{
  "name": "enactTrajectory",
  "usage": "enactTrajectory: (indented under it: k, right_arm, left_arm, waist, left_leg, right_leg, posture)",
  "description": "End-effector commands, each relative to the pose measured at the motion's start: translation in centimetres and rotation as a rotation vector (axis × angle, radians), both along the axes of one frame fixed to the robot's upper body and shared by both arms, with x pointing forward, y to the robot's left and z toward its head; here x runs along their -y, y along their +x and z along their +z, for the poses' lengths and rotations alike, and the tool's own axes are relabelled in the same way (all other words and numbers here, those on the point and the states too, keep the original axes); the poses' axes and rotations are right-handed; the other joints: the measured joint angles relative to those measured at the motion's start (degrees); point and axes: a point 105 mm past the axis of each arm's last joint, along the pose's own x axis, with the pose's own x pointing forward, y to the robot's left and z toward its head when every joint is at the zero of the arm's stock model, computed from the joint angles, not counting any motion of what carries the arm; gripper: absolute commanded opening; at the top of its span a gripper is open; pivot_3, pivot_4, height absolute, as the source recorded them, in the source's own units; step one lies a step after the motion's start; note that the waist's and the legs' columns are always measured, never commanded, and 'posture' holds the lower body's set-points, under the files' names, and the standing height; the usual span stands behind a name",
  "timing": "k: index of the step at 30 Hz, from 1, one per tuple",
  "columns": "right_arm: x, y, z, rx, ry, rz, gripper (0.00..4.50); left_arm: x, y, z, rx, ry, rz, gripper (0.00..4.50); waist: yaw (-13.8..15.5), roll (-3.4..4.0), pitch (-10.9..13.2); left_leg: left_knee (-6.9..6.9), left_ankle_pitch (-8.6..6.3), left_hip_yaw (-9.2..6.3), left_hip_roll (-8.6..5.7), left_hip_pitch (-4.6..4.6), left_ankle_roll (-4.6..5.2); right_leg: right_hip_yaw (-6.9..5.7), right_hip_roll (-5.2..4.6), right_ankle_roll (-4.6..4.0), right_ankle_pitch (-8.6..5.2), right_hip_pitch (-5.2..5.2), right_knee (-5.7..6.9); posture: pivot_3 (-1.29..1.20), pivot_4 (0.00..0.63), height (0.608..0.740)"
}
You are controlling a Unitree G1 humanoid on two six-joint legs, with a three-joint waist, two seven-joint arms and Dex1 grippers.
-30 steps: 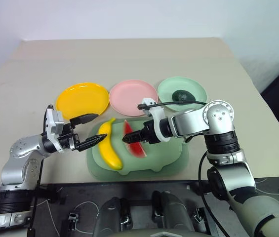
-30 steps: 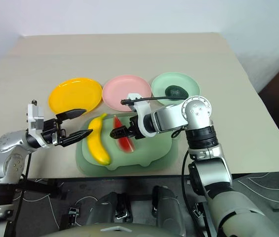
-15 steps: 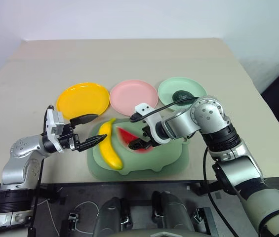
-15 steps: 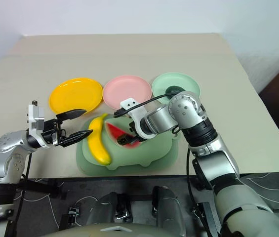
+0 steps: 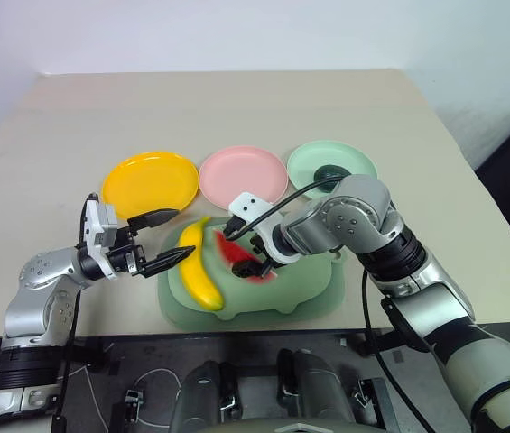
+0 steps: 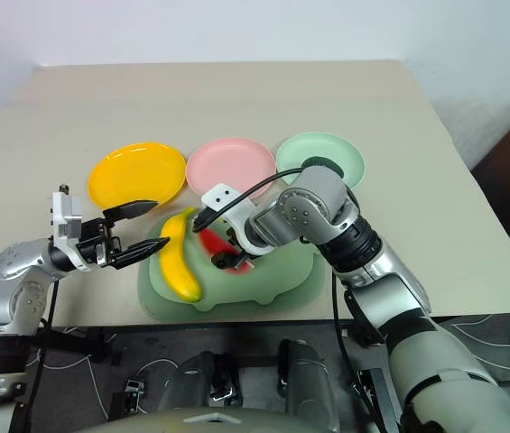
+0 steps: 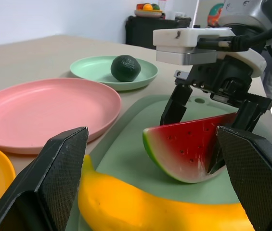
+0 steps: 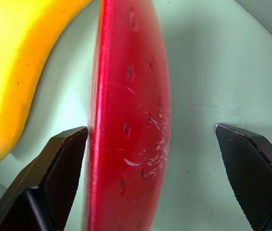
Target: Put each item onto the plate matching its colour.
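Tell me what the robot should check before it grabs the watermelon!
1. Right hand open wide enough: ok.
2. Fingers, one on each side of the watermelon wedge: ok, one finger close to its red face, the other apart.
3. Pink plate free for it: ok.
4. Banana out of the way: cannot tell, it lies close beside the wedge.
5. Left hand clear: ok, open and hovering beside the banana.
6. Avocado on the green plate: ok.

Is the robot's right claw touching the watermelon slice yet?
Cannot tell. In the right wrist view the right end effector stands open around the watermelon slice; one finger looks right against it, but no clear contact or gap shows.
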Motion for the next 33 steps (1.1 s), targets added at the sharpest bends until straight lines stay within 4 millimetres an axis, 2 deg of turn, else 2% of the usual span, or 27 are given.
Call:
enactTrajectory:
  k: [1,5,7,13,16,20,22,24,27,33]
  right_arm:
    - [-0.3,-0.5,-0.3,-0.003,-0.009,0.034,3.85]
    - [-0.4,-0.6,-0.3,-0.003,-0.001,0.042,2.51]
    - [-0.4,-0.7,-0.2,0.005,-0.004,0.051,2.17]
    - [-0.3,0.0,0.5,0.022,0.012,0.046,2.17]
    - [-0.4,0.8,2.7,0.064,0.096,0.046,2.17]
    - [-0.9,1.7,6.7,0.136,0.269,0.066,2.17]
    - [-0.9,3.2,8.7,0.199,0.349,0.041,2.17]
    - [-0.5,5.6,10.0,0.256,0.419,-0.018,2.17]
    - [0.4,9.4,10.1,0.278,0.455,-0.147,2.17]
    - [0.0,12.9,9.3,0.308,0.43,-0.204,2.17]
  left_arm:
    - [0.2,0.0,0.5,0.037,0.005,-0.005,4.5]
    - [0.2,0.0,0.6,0.04,0.001,-0.002,4.5]
    - [0.2,-0.1,0.7,0.04,-0.002,0.0,4.5]
    - [0.2,0.0,0.8,0.043,-0.007,0.009,4.5]
    - [0.1,0.0,0.9,0.046,-0.01,0.018,4.5]
    - [-0.3,-0.2,1.1,0.051,-0.01,0.037,4.5]
    - [-0.5,-0.2,1.2,0.053,-0.009,0.048,4.5]
    - [-0.6,-0.2,1.2,0.054,-0.008,0.057,4.5]
    - [-0.5,-0.4,1.1,0.056,-0.01,0.062,4.5]
    - [-0.5,-0.7,1.0,0.055,-0.006,0.075,4.5]
  waist:
    - [0.0,0.0,0.0]
    - [0.0,0.0,0.0]
    - [0.0,0.0,0.0]
    - [0.0,0.0,0.0]
    - [0.0,0.01,0.0]
    - [0.0,0.01,0.0]
    - [0.0,0.01,0.0]
    - [0.0,0.01,0.0]
    - [-0.1,0.0,0.0]
    - [-0.6,0.02,0.0]
  left_leg:
    - [0.0,0.0,0.0,0.0,-0.01,0.0]
    - [-0.05,0.0,0.02,0.0,-0.03,0.0]
    - [-0.06,0.0,0.02,0.0,-0.03,0.0]
    - [-0.13,0.01,0.05,0.0,-0.04,-0.02]
    - [-0.16,0.01,0.05,-0.01,-0.05,-0.03]
    - [-0.16,0.02,0.07,-0.01,-0.16,-0.03]
    - [-0.18,0.02,0.08,-0.01,-0.16,-0.04]
    - [-0.21,0.03,0.09,-0.01,-0.15,-0.06]
    - [-0.24,0.04,0.14,-0.01,-0.12,-0.06]
    - [-0.4,0.1,0.26,-0.03,-0.15,-0.14]
  right_leg:
    - [0.0,0.0,0.0,0.0,-0.01,0.0]
    - [0.0,0.0,0.0,0.0,-0.05,-0.03]
    - [0.0,0.0,0.0,0.0,-0.06,-0.03]
    - [0.0,-0.01,0.0,0.0,-0.09,-0.06]
    - [0.0,-0.01,0.0,0.0,-0.11,-0.08]
    - [0.01,0.0,0.03,0.02,-0.22,-0.08]
    - [0.01,0.0,0.06,0.04,-0.24,-0.08]
    - [0.01,0.02,0.05,0.03,-0.23,-0.09]
    - [0.01,0.04,0.07,0.04,-0.21,-0.1]
    - [0.05,0.06,0.15,0.09,-0.37,-0.04]
  posture:
    - [0.0,0.15,0.696]
    - [0.0,0.15,0.696]
    - [0.0,0.15,0.696]
    - [0.0,0.15,0.696]
    - [0.0,0.15,0.696]
    - [0.0,0.15,0.696]
    - [0.0,0.15,0.696]
    - [0.0,0.15,0.696]
    - [0.0,0.15,0.696]
    - [0.0,0.15,0.696]
